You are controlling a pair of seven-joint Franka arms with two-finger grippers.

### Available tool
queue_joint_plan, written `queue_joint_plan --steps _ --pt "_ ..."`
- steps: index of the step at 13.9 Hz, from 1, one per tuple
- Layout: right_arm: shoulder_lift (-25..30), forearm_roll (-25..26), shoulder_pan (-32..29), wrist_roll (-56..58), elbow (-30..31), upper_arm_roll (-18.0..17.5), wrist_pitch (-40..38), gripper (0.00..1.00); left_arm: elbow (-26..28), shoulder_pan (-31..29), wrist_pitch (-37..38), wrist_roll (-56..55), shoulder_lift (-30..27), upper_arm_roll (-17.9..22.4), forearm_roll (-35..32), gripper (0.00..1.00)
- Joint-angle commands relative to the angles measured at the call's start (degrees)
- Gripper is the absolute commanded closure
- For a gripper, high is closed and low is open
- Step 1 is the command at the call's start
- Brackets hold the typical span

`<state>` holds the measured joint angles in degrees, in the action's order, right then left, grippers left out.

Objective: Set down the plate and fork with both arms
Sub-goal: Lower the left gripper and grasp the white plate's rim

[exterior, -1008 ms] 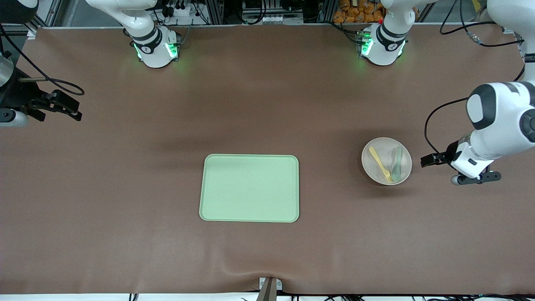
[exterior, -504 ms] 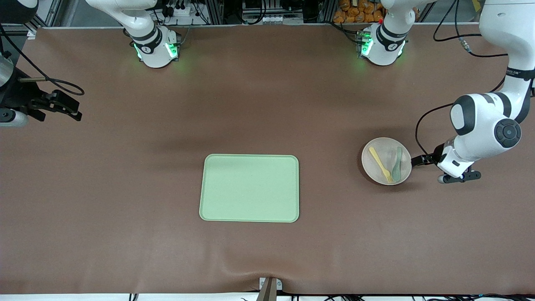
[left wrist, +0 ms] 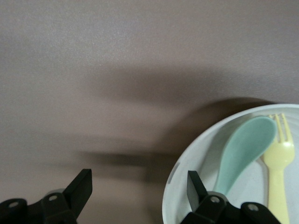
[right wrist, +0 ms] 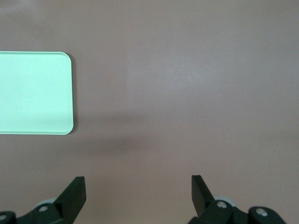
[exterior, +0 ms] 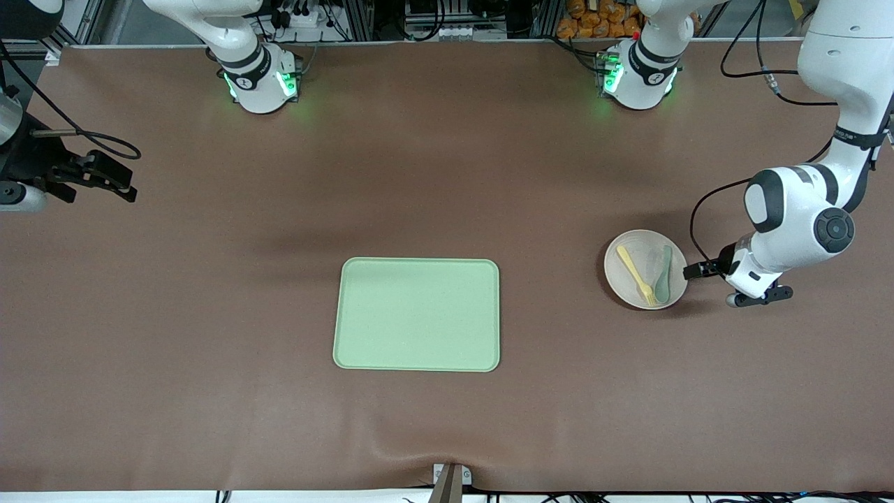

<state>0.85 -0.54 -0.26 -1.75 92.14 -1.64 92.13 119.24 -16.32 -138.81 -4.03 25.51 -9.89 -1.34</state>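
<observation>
plate (exterior: 646, 269) on desk (exterior: 447, 175) toward left arm's end, fork (exterior: 635, 274) and spoon (exterior: 663, 274) lying inside. left pincer (exterior: 691, 272) at plate's 3 o'clock rim, jaws wide, one finger over rim, nothing gripped. right pincer (right wrist: 138, 196) open, waits over bare desk near tray (exterior: 417, 314). risk: shallow rim slips on closing; tilt slides fork out.

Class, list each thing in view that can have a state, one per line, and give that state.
Plate: on the table, holding fork and spoon.
Fork: flat in the plate.
Spoon: flat beside the fork.
Tray: nothing on it.
Left end effector: open, straddling the plate's rim.
Right end effector: open, waiting.
</observation>
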Motion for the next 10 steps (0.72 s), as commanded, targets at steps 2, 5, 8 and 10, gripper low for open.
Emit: queue_joint_plan --steps 2,5,8,10 --pt "1.0 -0.9 0.1 0.7 0.9 0.3 0.1 0.00 0.5 -0.9 -0.9 0.4 0.3 -1.5 2.7 0.16" --pt "1.0 -0.9 -0.1 0.7 0.9 0.3 -0.1 0.00 0.5 -0.9 -0.9 0.4 0.9 -2.2 3.2 0.24" --pt "1.0 -1.0 -0.2 0.8 0.9 0.3 -0.3 0.00 0.4 -0.7 -0.9 0.4 1.5 -2.2 3.2 0.33" --pt "1.0 -1.0 -0.1 0.8 0.9 0.3 -0.3 0.00 0.0 -0.6 -0.9 0.3 1.8 -2.2 3.2 0.43"
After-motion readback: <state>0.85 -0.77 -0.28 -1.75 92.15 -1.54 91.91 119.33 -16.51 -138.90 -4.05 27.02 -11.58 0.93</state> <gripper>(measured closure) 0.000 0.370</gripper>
